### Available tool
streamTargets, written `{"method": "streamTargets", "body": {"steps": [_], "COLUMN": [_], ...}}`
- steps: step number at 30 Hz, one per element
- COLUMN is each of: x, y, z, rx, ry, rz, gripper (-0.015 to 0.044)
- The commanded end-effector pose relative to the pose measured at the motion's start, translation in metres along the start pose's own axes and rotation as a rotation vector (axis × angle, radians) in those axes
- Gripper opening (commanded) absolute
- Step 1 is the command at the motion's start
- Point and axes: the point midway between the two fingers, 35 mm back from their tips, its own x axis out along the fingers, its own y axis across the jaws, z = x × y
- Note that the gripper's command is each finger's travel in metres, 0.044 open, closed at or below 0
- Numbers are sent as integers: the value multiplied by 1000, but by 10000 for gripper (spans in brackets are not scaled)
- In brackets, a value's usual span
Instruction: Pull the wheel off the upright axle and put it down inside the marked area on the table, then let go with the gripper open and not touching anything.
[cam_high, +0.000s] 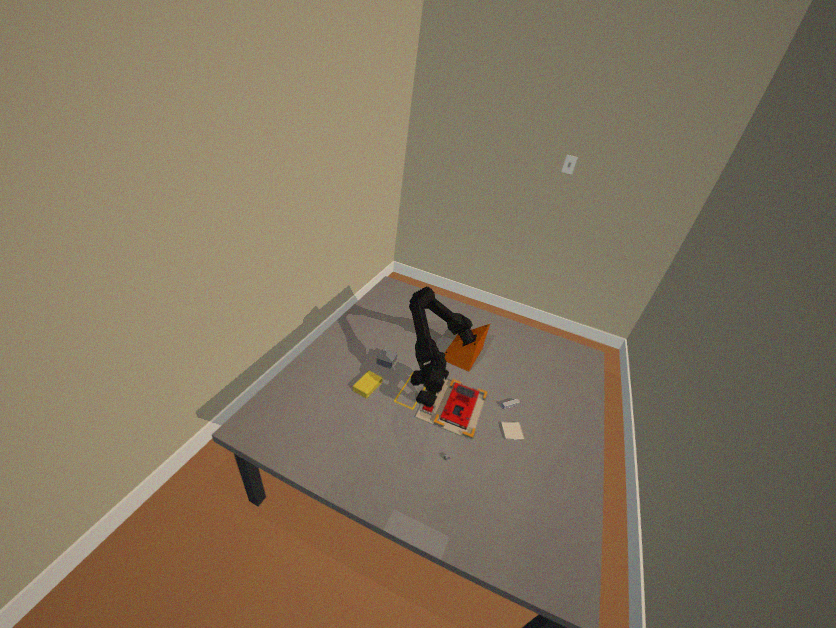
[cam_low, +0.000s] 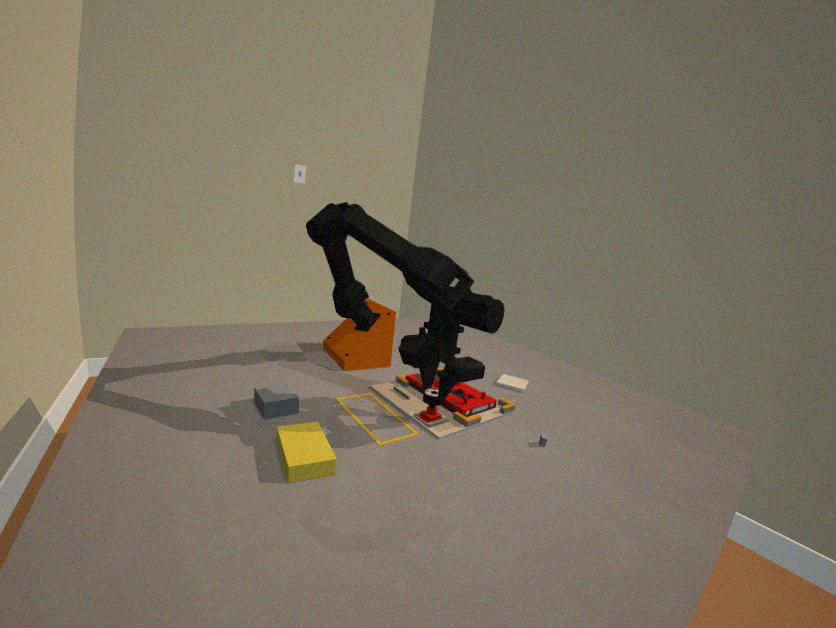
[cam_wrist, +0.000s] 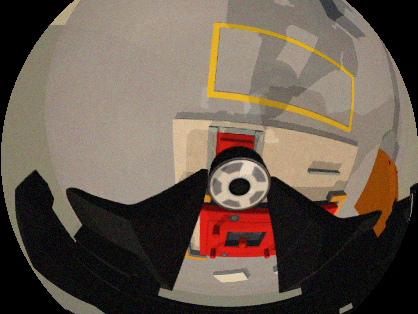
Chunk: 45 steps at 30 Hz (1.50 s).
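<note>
The wheel (cam_low: 431, 399) (cam_wrist: 223, 184), black with a pale spoked face, is level between the fingertips. My gripper (cam_low: 435, 397) (cam_wrist: 238, 179) is shut on it from both sides. A short red stub shows under the wheel, above the red axle base (cam_low: 429, 417) (cam_wrist: 235, 142) at the board's near corner. The axle tip does not show in the hub hole; whether the axle is still inside is hidden. The marked area (cam_high: 396, 402) (cam_low: 398, 438) (cam_wrist: 213, 60) is a yellow outline on the table beside the board, with nothing standing inside it.
The beige board (cam_low: 442, 432) (cam_wrist: 287, 145) also carries a red car body (cam_high: 461, 406) (cam_low: 476, 402) (cam_wrist: 212, 225) close behind the wheel. A yellow block (cam_high: 366, 383) (cam_low: 306, 449) and a grey block (cam_low: 277, 403) lie beyond the marked area. A white tile (cam_high: 512, 430) (cam_low: 512, 383) lies past the board.
</note>
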Motion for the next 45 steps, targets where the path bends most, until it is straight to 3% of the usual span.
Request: {"method": "streamTargets", "body": {"steps": [1, 45], "x": [-6, -20], "y": [2, 2], "z": [0, 0], "rx": [9, 5], "ry": [7, 5], "rz": [13, 10], "gripper": [0, 0]}}
